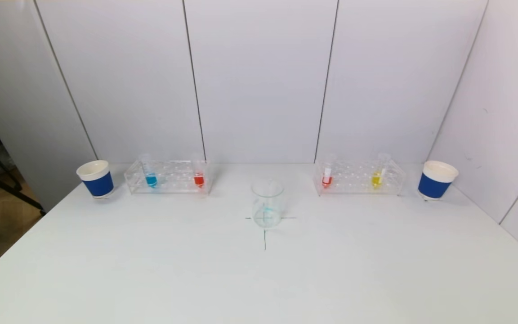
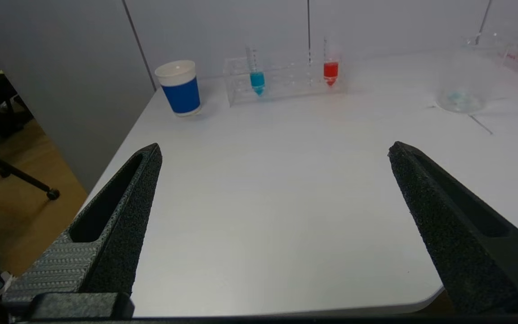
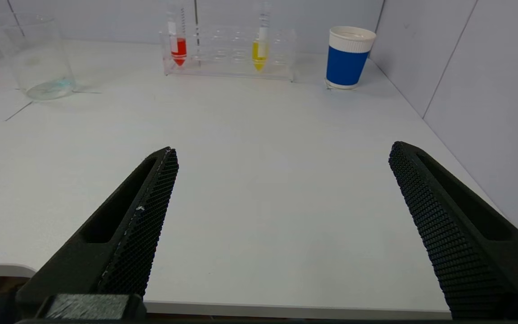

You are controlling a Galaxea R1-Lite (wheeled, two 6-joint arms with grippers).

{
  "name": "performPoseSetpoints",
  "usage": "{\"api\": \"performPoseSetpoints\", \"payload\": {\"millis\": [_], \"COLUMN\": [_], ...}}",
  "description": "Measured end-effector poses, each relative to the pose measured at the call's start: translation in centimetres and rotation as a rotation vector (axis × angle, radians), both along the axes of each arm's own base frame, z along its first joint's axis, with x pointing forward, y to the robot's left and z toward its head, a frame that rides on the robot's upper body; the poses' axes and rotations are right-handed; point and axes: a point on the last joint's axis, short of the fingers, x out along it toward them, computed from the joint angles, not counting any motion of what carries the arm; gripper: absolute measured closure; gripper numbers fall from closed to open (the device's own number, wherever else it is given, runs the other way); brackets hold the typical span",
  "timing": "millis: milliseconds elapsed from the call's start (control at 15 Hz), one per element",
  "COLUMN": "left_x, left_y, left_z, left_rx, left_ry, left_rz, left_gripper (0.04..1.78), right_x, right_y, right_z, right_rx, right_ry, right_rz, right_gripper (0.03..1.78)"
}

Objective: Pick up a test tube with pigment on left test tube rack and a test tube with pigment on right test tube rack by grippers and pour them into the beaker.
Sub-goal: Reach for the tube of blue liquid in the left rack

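Note:
The clear left rack [image 1: 167, 177] at the back left holds a blue-pigment tube [image 1: 150, 177] and a red-pigment tube [image 1: 199, 176]. The clear right rack [image 1: 360, 177] holds a red tube [image 1: 327, 176] and a yellow tube [image 1: 378, 175]. A glass beaker [image 1: 267, 204] stands at the table's middle on a drawn cross. Neither gripper shows in the head view. My left gripper [image 2: 274, 150] is open and empty over the table's near left edge, far from the blue tube [image 2: 256, 81] and red tube [image 2: 330, 72]. My right gripper [image 3: 281, 150] is open and empty over the near right edge, far from its tubes [image 3: 259, 53].
A blue-and-white paper cup [image 1: 96, 179] stands left of the left rack, another cup [image 1: 436, 180] right of the right rack. White wall panels close the back and right side. The table's left edge drops to the floor with a tripod leg [image 2: 16, 173].

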Motion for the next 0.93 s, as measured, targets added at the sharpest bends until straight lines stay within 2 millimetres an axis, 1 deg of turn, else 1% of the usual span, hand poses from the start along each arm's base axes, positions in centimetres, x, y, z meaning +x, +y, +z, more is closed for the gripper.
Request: {"api": "performPoseSetpoints", "payload": {"millis": [133,200,333,467,533,667,933], "left_x": [-0.1,0.2,1.7,4.2,5.7,9.0,15.9], "left_y": [0.0,0.0,0.0,0.0,0.0,0.0,0.0], "left_z": [3.7,5.3,8.0,9.8,10.2,10.3,8.8], "left_rx": [-0.002,-0.004,-0.004,-0.004,-0.006,-0.012,-0.034], "left_ry": [-0.032,-0.038,-0.05,-0.068,-0.069,-0.052,-0.005], "left_rz": [0.004,0.004,0.006,0.008,0.008,0.007,0.005], "left_gripper": [0.06,0.06,0.06,0.06,0.06,0.06,0.06], "right_x": [0.0,0.0,0.0,0.0,0.0,0.0,0.0], "right_y": [0.0,0.0,0.0,0.0,0.0,0.0,0.0], "right_z": [0.0,0.0,0.0,0.0,0.0,0.0,0.0], "right_rx": [0.0,0.0,0.0,0.0,0.0,0.0,0.0], "right_ry": [0.0,0.0,0.0,0.0,0.0,0.0,0.0], "right_rz": [0.0,0.0,0.0,0.0,0.0,0.0,0.0], "right_gripper": [0.1,0.1,0.1,0.1,0.1,0.1,0.1]}}
